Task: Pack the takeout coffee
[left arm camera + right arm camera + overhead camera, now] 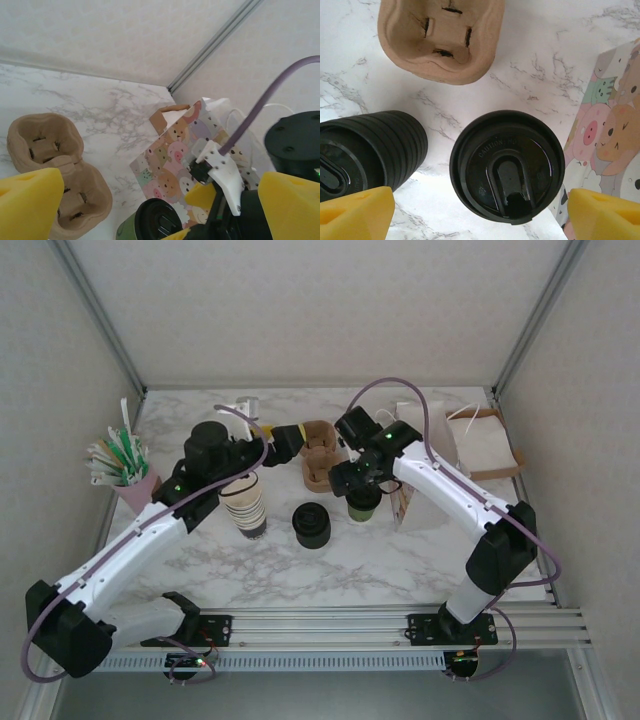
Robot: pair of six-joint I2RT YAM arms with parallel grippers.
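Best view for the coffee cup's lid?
Right wrist: looks straight down on the takeout coffee, whole black lid sharp. Top external shows it small and partly covered. Left wrist catches part of lid and green wall.

Top external: high behind, overlooking whole bench. Right wrist: close, straight down. Left wrist: oblique, toward far corner. All share the takeout coffee.

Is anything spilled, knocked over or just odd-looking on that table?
Nothing stands out. The takeout coffee stands upright with its black lid on, and there is no spill on the marble tabletop around it. The cardboard cup carrier sits flat, and the cartoon paper bag stands upright beside the coffee.
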